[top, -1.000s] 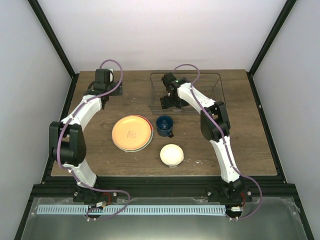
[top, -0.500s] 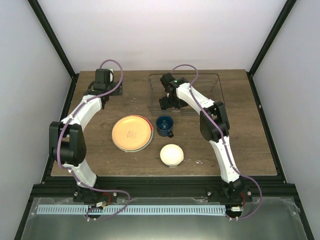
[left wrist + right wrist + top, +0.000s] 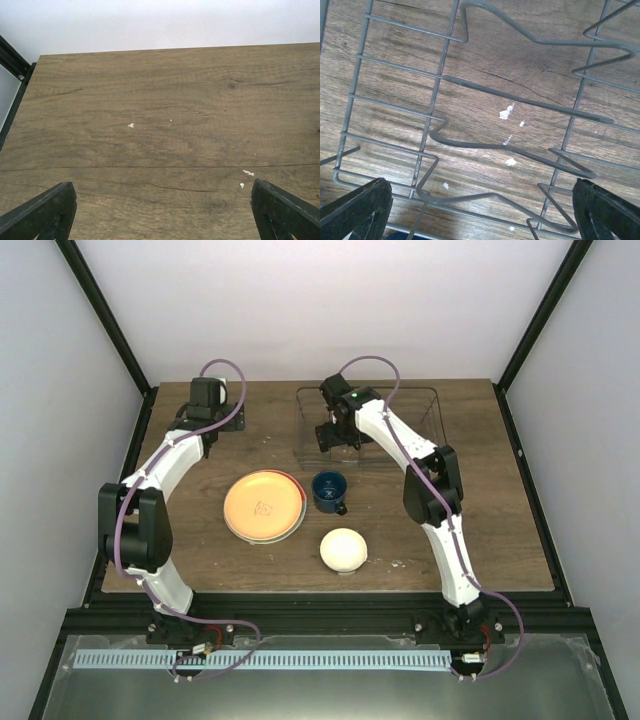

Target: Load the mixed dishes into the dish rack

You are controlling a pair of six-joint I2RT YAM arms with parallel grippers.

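- My left gripper (image 3: 162,205): jaws apart, empty, above table (image 3: 165,100).
- My right gripper (image 3: 480,205): jaws apart, empty, above dish rack (image 3: 520,97).
- Orange-yellow plate (image 3: 263,505), dark blue mug (image 3: 328,490), cream-white bowl (image 3: 343,549) on table, outside dish rack.

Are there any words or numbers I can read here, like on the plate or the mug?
Nothing can be read in any view.
orange-yellow plate: a small dark mark in its middle, too small to read.
dark blue mug, cream-white bowl, dish rack: no writing visible.
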